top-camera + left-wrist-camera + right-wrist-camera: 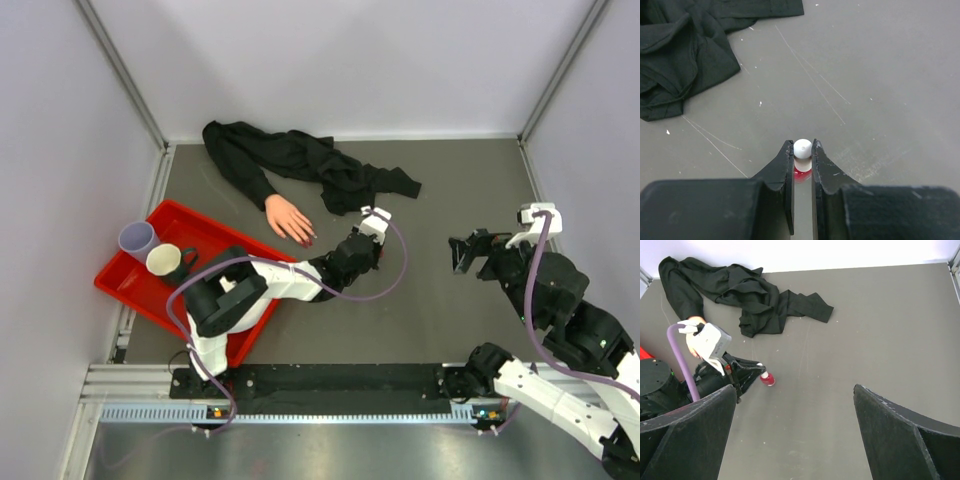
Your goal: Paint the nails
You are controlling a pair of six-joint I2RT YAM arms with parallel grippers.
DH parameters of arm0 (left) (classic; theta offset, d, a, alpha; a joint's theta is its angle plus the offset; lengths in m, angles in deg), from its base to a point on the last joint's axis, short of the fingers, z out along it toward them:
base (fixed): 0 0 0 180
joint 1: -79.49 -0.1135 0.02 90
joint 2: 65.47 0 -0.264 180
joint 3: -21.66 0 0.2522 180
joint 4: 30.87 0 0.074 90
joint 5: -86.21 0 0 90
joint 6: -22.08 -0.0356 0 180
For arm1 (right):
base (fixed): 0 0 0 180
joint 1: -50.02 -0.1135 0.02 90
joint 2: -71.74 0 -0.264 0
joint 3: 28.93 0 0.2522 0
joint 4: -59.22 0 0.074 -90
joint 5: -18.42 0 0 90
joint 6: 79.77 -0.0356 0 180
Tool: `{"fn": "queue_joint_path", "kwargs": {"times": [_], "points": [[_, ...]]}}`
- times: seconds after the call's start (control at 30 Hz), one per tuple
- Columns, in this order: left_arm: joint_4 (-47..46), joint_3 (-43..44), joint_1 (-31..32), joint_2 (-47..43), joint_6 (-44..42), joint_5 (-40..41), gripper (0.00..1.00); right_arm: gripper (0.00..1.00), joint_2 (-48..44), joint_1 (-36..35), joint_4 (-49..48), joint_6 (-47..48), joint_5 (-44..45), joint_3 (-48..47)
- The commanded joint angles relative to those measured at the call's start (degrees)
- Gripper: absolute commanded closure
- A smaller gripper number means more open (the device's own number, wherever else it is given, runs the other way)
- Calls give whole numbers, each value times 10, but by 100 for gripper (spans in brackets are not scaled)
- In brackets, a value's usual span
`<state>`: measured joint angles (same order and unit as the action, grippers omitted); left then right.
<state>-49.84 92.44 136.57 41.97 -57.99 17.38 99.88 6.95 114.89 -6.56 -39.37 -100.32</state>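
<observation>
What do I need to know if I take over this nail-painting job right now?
Left end effector: shut on the polish bottle, white cap on.
Right end effector: open, empty, off to the right of the bottle.
Mannequin hand: flat on the table beyond the left arm, its nails pointing toward the bottle.
Done: bottle gripped.
Left: uncap it, probably with the right end effector, then brush the nails.
</observation>
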Motion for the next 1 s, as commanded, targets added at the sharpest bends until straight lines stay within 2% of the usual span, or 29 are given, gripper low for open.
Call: {"fn": "queue_joint_path", "kwargs": {"times": [0.0,0.13,0.2,0.23,0.3,0.33,0.43,0.47,0.57,0.7,0.8,0.83,0.97], "points": [[-18,21,3,8,1,11,99,3,-7,-2,-8,-8,4,1],[-16,20,3,12,0,14,94,3,-7,-2,-9,-8,3,1],[-13,19,3,8,1,11,88,3,-7,-2,-8,-9,3,2],[-10,18,3,4,1,10,78,3,-7,-3,-9,-8,3,2],[-1,18,3,-9,1,9,66,3,-6,-3,-8,-9,2,2],[3,18,2,-15,1,10,56,3,-6,-2,-10,-10,3,1],[17,12,3,-49,-2,6,43,3,-6,-3,-11,-9,1,0],[22,10,3,-60,-3,6,34,2,-6,-2,-11,-9,0,-1],[49,6,3,-109,-6,9,17,2,-6,-3,-10,-7,0,-5],[107,23,2,-206,-11,-2,1,2,-2,-2,-5,-1,4,-17],[207,86,0,-260,-9,-56,1,2,10,-2,11,4,16,-42],[270,132,0,-271,-4,-67,1,2,15,-2,17,4,21,-53],[396,246,-1,-319,1,-92,1,1,42,-1,68,9,52,-124]]}}
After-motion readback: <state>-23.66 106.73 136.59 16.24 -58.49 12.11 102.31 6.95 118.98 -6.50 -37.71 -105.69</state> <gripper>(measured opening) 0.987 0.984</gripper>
